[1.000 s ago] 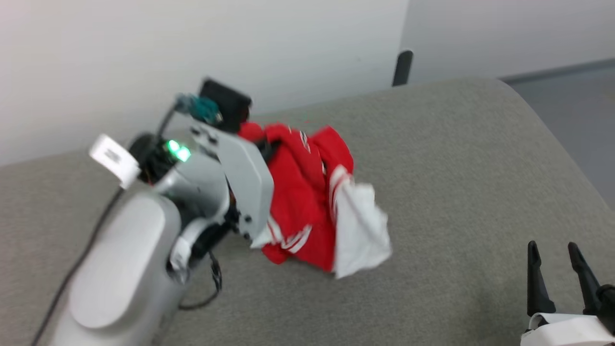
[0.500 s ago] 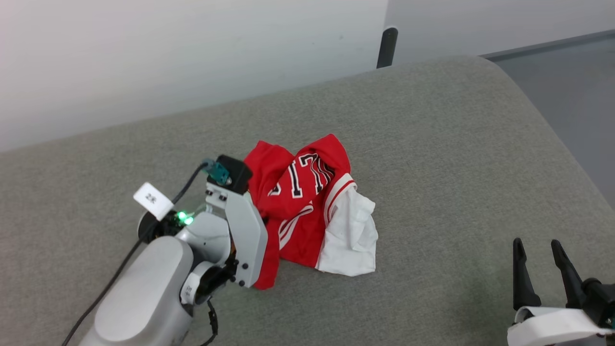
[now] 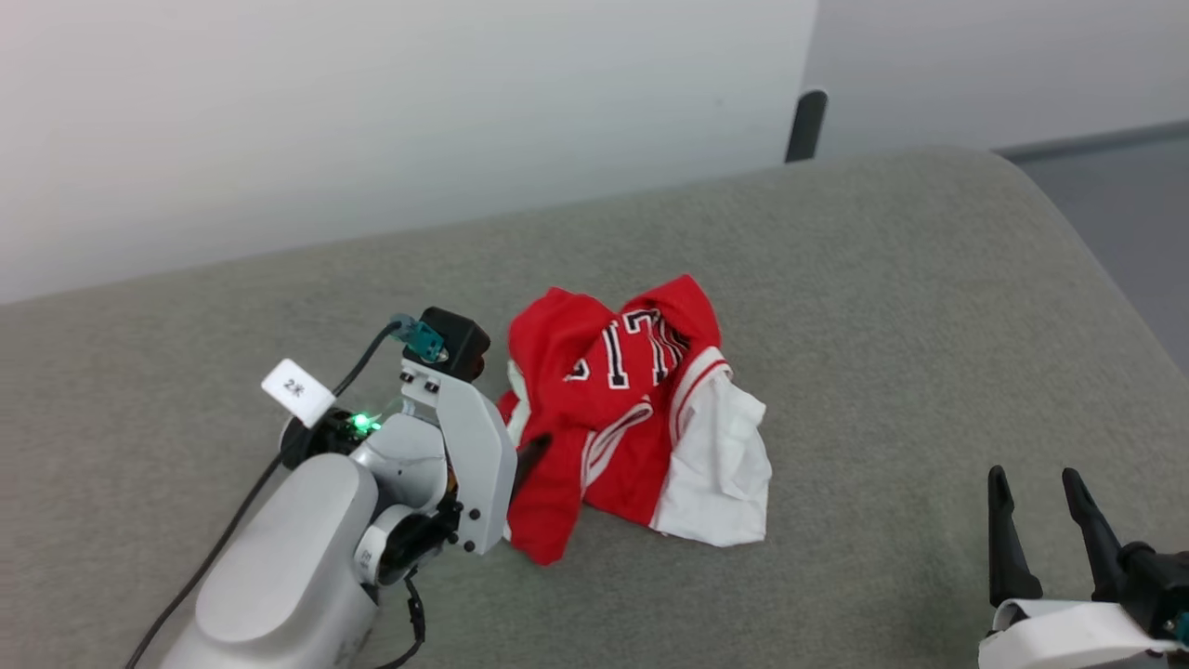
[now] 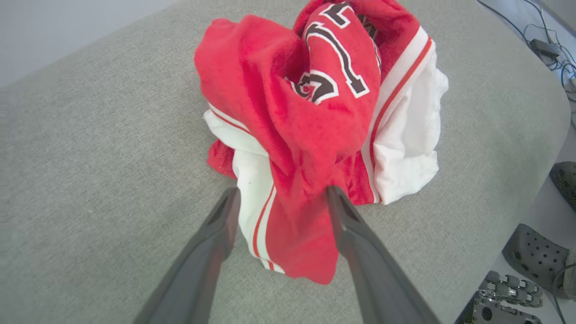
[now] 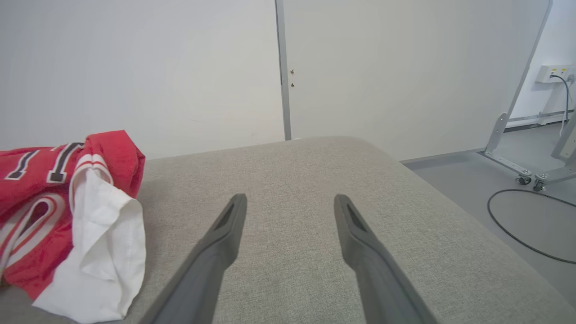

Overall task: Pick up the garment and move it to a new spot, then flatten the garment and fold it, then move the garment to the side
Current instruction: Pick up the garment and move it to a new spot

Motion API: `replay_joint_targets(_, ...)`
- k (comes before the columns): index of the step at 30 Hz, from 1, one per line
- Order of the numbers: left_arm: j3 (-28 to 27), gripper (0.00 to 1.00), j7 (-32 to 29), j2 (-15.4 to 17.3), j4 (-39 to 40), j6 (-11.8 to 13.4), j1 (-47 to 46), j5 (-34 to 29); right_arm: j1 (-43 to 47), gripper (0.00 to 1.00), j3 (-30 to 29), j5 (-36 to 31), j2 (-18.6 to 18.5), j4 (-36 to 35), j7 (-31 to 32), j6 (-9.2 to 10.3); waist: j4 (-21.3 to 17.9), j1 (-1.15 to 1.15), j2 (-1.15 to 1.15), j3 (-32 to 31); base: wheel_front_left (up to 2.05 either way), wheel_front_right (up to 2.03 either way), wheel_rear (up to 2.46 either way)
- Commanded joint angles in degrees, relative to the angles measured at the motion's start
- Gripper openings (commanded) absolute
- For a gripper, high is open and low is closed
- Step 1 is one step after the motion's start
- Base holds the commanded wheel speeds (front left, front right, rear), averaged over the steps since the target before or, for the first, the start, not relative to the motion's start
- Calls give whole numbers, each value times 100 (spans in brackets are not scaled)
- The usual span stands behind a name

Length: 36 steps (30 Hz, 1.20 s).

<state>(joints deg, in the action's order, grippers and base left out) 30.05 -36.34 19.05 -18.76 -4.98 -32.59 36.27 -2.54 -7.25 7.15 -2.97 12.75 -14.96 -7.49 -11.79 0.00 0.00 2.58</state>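
The garment is a red jersey with white sleeves and a black number, lying crumpled in a heap on the grey padded surface. My left gripper sits at the heap's near left side. In the left wrist view the left gripper stands open, its fingers straddling a drooping red and white fold of the garment. My right gripper is open and empty at the lower right, well clear of the cloth. The right wrist view shows the right gripper over bare padding, with the garment at its left.
The padded surface curves down at its right edge toward grey floor. A white wall and a dark post stand behind. Shoes lie on the floor beside the surface. A metal frame on casters and a cable lie off to the right.
My left gripper came down with the garment and then opened, and the cloth now rests as a heap on the surface. The camera shifted. The right gripper stayed open.
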Motion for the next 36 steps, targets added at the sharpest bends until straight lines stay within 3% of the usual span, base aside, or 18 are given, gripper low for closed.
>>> replay_joint_targets(1, -3, 100, 31, -17, 4, -10, -2, 33, 116, 100, -9, -7, 13, 1, -25, 0, 180, 0, 0, -181, 0, 0, 0)
replay_joint_targets(8, -130, 100, 593, 144, 112, -58, 221, 27, 242, 100, 88, -112, 13, -119, 57, 0, 525, 0, 0, -482, 0, 0, 0)
replay_joint_targets(19, -620, 100, 2616, 471, 328, -59, 997, -178, 478, 100, 230, -70, -155, -223, 80, 0, 982, 0, 0, -777, 0, 0, 0)
replay_joint_targets(30, -994, 100, 4425, 532, 145, 132, 1833, -375, 634, 100, 192, 35, -257, -136, 1, 0, 1344, 0, 0, -890, 0, 0, 0)
replay_joint_targets(36, -1251, 100, 4927, 554, 33, 307, 2233, -337, 684, 100, 135, 32, -231, -144, -13, 0, 1497, 0, 0, -921, 0, 0, 0)
